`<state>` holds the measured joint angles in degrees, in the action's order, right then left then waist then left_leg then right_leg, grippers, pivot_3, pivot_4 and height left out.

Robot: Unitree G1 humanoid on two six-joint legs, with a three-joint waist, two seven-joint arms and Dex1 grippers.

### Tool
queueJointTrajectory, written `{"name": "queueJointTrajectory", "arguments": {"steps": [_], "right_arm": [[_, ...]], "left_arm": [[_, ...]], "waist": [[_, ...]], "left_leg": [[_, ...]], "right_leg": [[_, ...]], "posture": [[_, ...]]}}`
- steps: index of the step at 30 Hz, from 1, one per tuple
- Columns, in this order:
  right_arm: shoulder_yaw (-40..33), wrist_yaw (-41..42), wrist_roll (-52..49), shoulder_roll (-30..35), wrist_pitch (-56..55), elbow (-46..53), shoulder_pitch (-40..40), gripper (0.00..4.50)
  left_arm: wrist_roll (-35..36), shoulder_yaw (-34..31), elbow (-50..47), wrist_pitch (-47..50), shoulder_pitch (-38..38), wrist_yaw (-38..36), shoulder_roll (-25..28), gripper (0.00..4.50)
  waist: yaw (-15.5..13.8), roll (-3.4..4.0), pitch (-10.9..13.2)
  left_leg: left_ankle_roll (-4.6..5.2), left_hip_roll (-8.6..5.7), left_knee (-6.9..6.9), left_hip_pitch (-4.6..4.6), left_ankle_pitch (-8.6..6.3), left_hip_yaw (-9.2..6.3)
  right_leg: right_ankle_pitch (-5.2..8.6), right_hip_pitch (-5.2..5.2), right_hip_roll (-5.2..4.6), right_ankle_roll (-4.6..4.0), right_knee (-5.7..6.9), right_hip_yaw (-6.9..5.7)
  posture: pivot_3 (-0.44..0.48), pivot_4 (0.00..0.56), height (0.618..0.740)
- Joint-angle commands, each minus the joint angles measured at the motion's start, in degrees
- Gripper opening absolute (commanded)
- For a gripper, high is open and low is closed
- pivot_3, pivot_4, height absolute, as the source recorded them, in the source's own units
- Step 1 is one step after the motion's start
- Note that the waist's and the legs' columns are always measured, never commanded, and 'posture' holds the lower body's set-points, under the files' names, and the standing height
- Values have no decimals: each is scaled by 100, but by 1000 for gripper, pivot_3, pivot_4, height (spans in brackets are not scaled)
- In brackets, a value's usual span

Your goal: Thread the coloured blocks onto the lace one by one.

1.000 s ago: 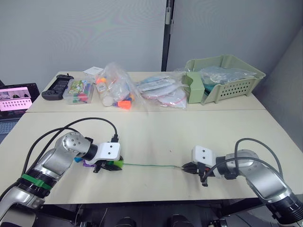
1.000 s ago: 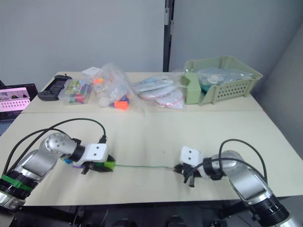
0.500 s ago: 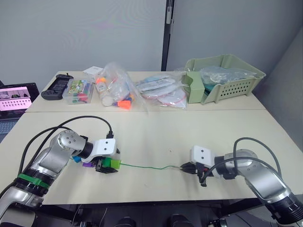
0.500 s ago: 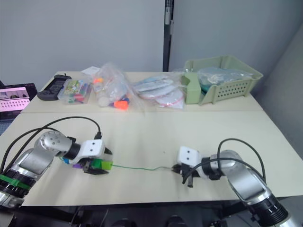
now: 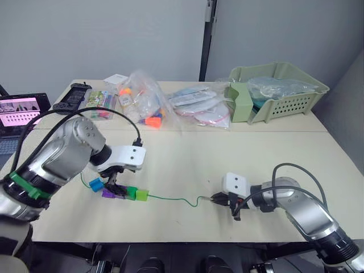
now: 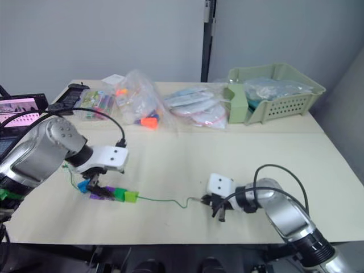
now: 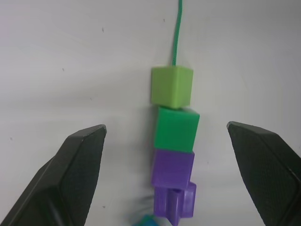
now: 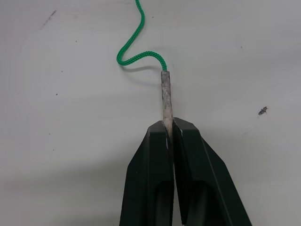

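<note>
Several coloured blocks lie in a row on the lace on the table: light green [image 7: 171, 86], dark green [image 7: 177, 128], two purple [image 7: 172, 168], and a blue one [image 5: 95, 185] at the left end. My left gripper [image 5: 115, 183] hovers just above this row, open, its fingers [image 7: 80, 160] standing on either side of the blocks and touching none. The green lace [image 5: 176, 199] runs right from the light green block [image 5: 142, 195] in a slack wave. Low over the table, my right gripper [image 8: 168, 125] is shut on the lace's stiff pale tip [image 8: 165, 96].
At the back of the table stand a green basket [image 5: 284, 96], clear bags of toys [image 5: 142, 105], a box of markers [image 5: 98, 101] and a black controller [image 5: 71, 94]. A laptop screen [image 5: 20, 108] is at far left. Black cables loop from both arms.
My left gripper has opened, let go of the blocks and risen above them. The lace has gone from taut to slack. The right gripper still holds the tip. The camera has shifted.
</note>
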<state>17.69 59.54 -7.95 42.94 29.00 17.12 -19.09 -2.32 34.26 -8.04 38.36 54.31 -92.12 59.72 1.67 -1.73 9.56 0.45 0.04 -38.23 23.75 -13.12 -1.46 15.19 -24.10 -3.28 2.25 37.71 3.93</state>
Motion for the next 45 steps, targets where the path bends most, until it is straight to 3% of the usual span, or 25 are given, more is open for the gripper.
{"name": "queueJointTrajectory", "arguments": {"steps": [1, 9, 20, 30, 38, 45], "right_arm": [[-39, -53, 23, -27, -40, 65, -43, 0], [-71, -158, 28, -45, 26, 192, 65, 0], [-117, -243, -13, -31, 198, 350, 128, 0], [-149, -267, -39, 12, 284, 455, 190, 0], [-182, -208, -21, 161, 249, 475, 283, 0], [-874, -128, -121, 824, 77, 424, 802, 0]], "left_arm": [[37, 179, -96, 142, 188, -38, 9, 4333], [-548, 316, 97, -440, -434, 182, -282, 4333], [-1017, 388, 190, -485, -634, 175, -672, 4333], [-1164, 479, -102, -128, -594, -33, -812, 1299], [-1083, 500, -410, 52, -691, -38, -586, 1120], [-1176, 33, -396, -564, -1771, 347, -44, 1120]], "waist": [[20, 0, 0], [41, 0, 0], [-62, -1, 1], [-70, 0, 0], [-73, 1, -1], [-4, 5, -3]], "left_leg": [[0, 0, 0, 0, 0, 0], [0, -2, -9, -4, 0, -7], [0, -2, -50, 5, 0, -6], [0, -2, -54, 5, 0, -7], [0, -5, -57, 2, 0, -7], [5, 6, -48, -21, -3, -7]], "right_leg": [[0, -1, 0, 0, 0, 0], [-1, -5, -1, -2, 32, 0], [-1, 3, -1, -1, 34, -1], [-1, 3, -1, -1, 38, -1], [-1, 7, -3, 0, 38, 0], [-1, 15, -2, -1, 40, 1]], "posture": [[0, 150, 740], [0, 150, 740], [0, 150, 740], [0, 150, 740], [0, 150, 740], [0, 150, 740]]}}
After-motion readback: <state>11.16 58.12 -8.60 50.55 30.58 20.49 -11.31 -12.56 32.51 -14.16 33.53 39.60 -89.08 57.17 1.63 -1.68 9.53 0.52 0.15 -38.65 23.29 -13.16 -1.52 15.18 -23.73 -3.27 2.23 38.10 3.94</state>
